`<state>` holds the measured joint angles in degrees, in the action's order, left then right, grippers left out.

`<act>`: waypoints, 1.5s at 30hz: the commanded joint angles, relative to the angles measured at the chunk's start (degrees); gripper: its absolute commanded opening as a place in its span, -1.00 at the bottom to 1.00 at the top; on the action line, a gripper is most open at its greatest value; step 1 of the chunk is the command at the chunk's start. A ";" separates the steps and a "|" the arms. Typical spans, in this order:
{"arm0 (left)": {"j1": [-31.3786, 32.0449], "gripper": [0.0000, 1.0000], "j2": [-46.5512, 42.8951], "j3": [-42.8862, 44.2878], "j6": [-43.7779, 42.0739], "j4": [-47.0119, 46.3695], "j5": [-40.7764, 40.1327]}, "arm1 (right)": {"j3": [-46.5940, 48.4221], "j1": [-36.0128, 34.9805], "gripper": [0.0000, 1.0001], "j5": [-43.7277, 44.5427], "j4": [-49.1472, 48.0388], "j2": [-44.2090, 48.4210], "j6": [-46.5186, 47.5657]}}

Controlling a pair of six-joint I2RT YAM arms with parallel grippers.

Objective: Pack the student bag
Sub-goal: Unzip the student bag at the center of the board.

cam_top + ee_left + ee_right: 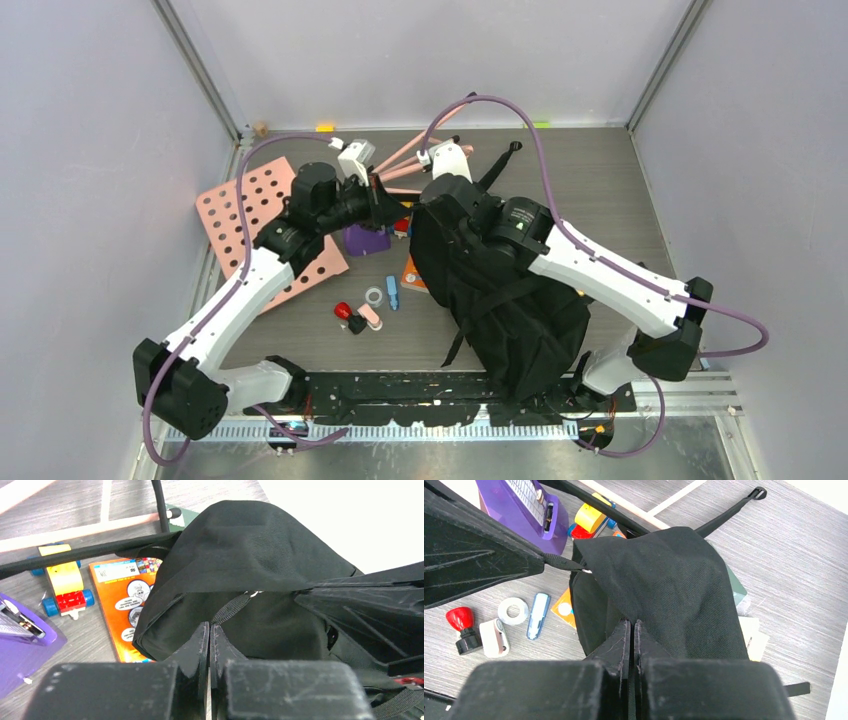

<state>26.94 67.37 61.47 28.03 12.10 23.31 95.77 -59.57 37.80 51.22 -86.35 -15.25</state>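
Observation:
The student bag [515, 310], a large black fabric backpack, lies right of centre with its top end lifted toward the back. In the left wrist view my left gripper [210, 626] is shut on a thin woven pull strap [231, 609] that runs up to the bag's opening edge. In the right wrist view my right gripper [631, 622] is shut on a fold of the bag's black fabric [664, 575]. The left gripper's finger [479, 555] shows there at upper left, pulling the strap taut. The bag's inside is hidden.
Left of the bag lie a purple pen holder, a toy car [65, 582], an orange book [125, 605], a red stamp [461, 622], a tape ring [514, 611], a blue item [538, 615] and a pink-white eraser [494, 637]. A pink pegboard [260, 225] sits far left.

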 commanded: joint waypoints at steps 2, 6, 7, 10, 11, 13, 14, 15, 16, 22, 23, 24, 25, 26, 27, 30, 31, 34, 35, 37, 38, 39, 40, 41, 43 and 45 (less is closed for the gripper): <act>-1.00 -1.00 -1.26 -2.01 2.56 -2.32 -3.48 | -0.97 0.37 -0.99 6.38 -3.09 5.54 -1.51; -1.29 -1.00 -1.10 -4.37 5.28 -3.53 -3.77 | -2.12 0.36 -0.99 6.15 -4.55 7.80 -1.81; -1.35 -1.00 -1.09 -5.04 6.31 -3.90 -3.80 | -2.32 0.36 -0.99 6.15 -4.81 8.61 -2.05; -1.45 -1.00 -1.08 -7.08 8.35 -6.01 -3.73 | -3.83 0.42 -0.99 6.45 -6.37 10.47 -2.67; -1.45 -1.00 -1.13 -7.63 8.65 -6.63 -3.68 | -4.18 0.44 -0.99 6.47 -6.78 11.33 -2.72; -1.45 -1.00 -1.09 -8.47 8.67 -7.73 -2.99 | -5.05 0.40 -0.99 6.49 -7.62 12.48 -2.84; -1.45 -1.00 -1.09 -8.67 8.48 -7.78 -2.74 | -5.43 0.41 -0.99 6.54 -7.91 12.72 -2.81; -1.45 -1.00 -1.10 -8.92 8.26 -7.83 -2.56 | -5.56 0.42 -0.99 6.86 -7.95 13.03 -2.79; -1.45 -1.00 -1.31 -9.10 7.96 -7.80 -2.49 | -5.60 0.38 -0.99 7.03 -7.73 13.08 -2.78; -1.45 -1.00 -3.45 -11.61 4.85 -5.99 -1.28 | -6.21 0.38 -0.99 9.03 -7.70 14.06 -3.28; -1.45 -1.00 -4.07 -12.32 4.49 -5.64 -0.96 | -6.54 0.40 -0.99 9.35 -7.93 14.26 -3.38; -1.45 -1.00 -4.73 -13.24 4.21 -5.10 -0.75 | -6.77 0.42 -0.99 9.55 -8.65 14.73 -3.52; -1.45 -1.00 -5.39 -14.09 4.08 -4.65 -0.62 | -7.27 0.42 -0.99 9.87 -9.47 14.99 -3.55; -1.45 -1.00 -6.12 -14.93 3.99 -4.29 -0.49 | -7.57 0.38 -0.99 10.07 -9.95 15.55 -3.56; -1.45 -1.00 -6.85 -15.76 3.91 -3.86 -0.39 | -8.09 0.40 -0.99 10.62 -10.87 15.79 -3.56; -1.45 -1.00 -9.02 -18.03 3.85 -2.59 0.11 | -8.46 0.37 -0.99 12.21 -12.44 16.74 -3.37; -1.45 -1.00 -9.52 -18.50 3.84 -1.99 0.36 | -8.53 0.40 -0.99 12.43 -13.29 16.83 -3.10; -1.45 -1.00 -10.89 -19.78 4.37 -0.51 0.63 | -8.65 0.43 -0.99 13.50 -15.16 17.03 -2.38; -1.45 -1.00 -11.20 -20.27 4.63 -0.23 0.86 | -8.73 0.42 -0.99 13.65 -16.10 16.94 -2.01; -1.45 -1.00 -11.90 -21.07 5.11 0.37 1.24 | -8.75 0.43 -0.99 14.41 -17.41 16.56 -1.19; -1.45 -1.00 -12.10 -21.43 5.29 0.79 1.52 | -8.71 0.47 -0.99 15.26 -17.79 16.39 -0.93; -1.45 -1.00 -12.30 -21.86 5.50 1.06 1.98 | -8.46 0.39 -0.99 15.76 -18.72 15.90 -0.20; -1.41 -1.00 -12.46 -22.36 5.72 1.29 2.41 | -8.13 0.40 -0.99 16.81 -19.24 15.66 0.23; -1.37 -1.00 -12.76 -22.91 5.92 1.53 2.76 | -8.00 0.42 -0.99 17.41 -20.48 15.26 1.10; -1.36 -1.00 -13.39 -23.90 6.22 2.28 3.20 | -7.58 0.42 -0.99 18.85 -22.78 14.64 2.73; -1.36 -1.00 -14.11 -24.56 6.21 3.47 3.52 | -7.34 0.46 -0.99 20.08 -25.69 14.04 4.66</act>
<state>25.80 55.11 38.48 34.13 11.46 24.60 86.19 -59.51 49.74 38.79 -72.23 -14.35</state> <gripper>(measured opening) 0.010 0.043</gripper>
